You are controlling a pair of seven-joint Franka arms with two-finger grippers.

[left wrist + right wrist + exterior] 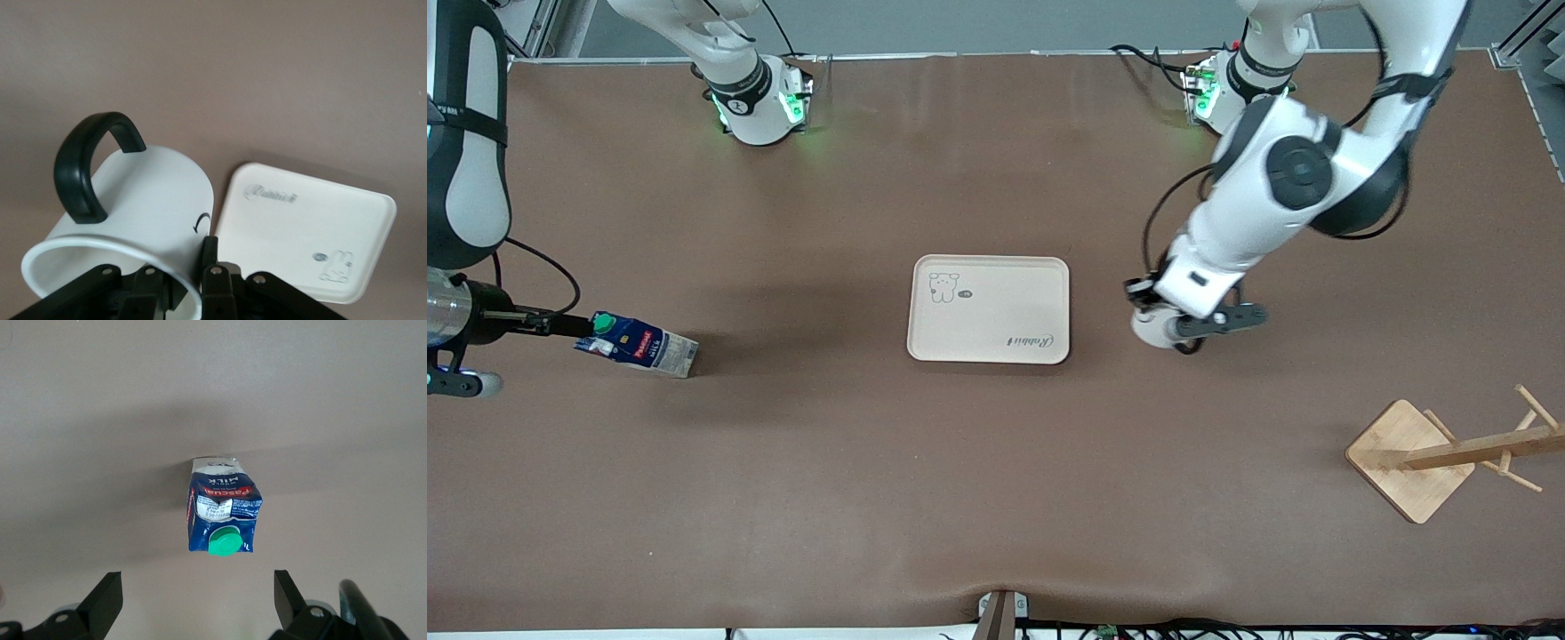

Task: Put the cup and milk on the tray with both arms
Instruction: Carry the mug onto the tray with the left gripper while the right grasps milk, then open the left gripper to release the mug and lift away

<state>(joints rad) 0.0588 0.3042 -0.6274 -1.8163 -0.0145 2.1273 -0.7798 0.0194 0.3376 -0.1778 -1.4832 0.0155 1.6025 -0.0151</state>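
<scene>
The cream tray (pixel 987 309) lies at the table's middle and also shows in the left wrist view (pixel 313 227). My left gripper (pixel 1183 327) is shut on the rim of the white cup (pixel 1149 327), one finger inside and one outside. It holds the cup over the table beside the tray, toward the left arm's end. In the left wrist view the cup (pixel 147 200) is tilted with its black handle up, held in the gripper (pixel 180 267). The milk (pixel 640 345) stands at the right arm's end. My right gripper (pixel 198 600) is open above the milk (pixel 221 513), apart from it, and shows in the front view (pixel 574 326).
A wooden rack (pixel 1409 458) with a square base and pegs stands nearer to the front camera at the left arm's end. The brown table (pixel 996 498) runs bare between the tray and the front edge. The arm bases glow green at the back.
</scene>
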